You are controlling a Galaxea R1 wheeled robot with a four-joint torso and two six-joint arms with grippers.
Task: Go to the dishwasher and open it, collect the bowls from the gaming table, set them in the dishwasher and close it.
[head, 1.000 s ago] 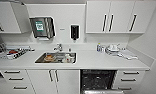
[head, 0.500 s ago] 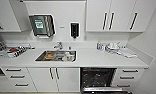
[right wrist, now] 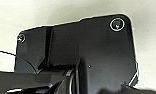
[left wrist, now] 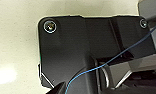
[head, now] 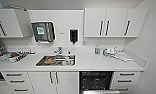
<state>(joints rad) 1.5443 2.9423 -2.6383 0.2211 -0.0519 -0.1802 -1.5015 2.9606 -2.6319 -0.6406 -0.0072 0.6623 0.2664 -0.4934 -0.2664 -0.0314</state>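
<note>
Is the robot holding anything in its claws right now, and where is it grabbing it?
It cannot be told. Both wrist views show the robot's own dark plate over a pale floor, and no fingers can be made out. The dishwasher stands open under the counter.

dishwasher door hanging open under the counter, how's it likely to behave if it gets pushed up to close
The dishwasher door lies folded down, showing the dark inside, so it probably pivots on a bottom hinge rather than sliding. Its metal-looking front suggests it is stiff and fairly heavy, likely needing a steady push. Any spring assist cannot be judged from here.
</note>
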